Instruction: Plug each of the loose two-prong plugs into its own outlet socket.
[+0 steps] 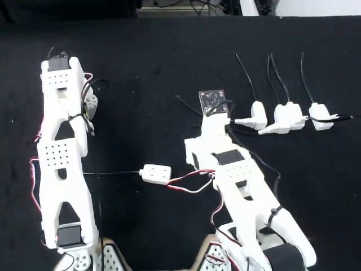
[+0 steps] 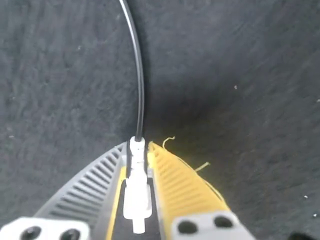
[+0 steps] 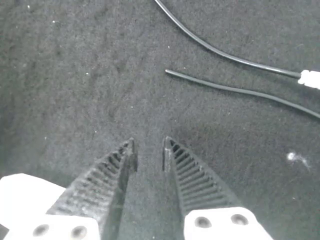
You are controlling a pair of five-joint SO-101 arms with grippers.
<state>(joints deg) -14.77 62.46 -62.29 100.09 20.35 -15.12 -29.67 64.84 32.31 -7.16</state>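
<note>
1. The left hand is being kept at the far left of the table. It is clamped along the body of a slim white plug, and the black cord is trailing out past the fingertips. The lengthwise grip is judged to be keeping the plug steerable. Which end carries the prongs cannot be told.
2. The right hand is being held over bare cloth at mid-table, narrowly parted with nothing between the fingers. Two black cords are lying just beyond it.
3. The outlet strip is lying between the arms, towards the near side, with its cord being led off to the left.
4. A row of white plug pieces is lying at the far right. Which of them are mated cannot be told.
5. The right hand is judged to be positioned for picking from that row.
</note>
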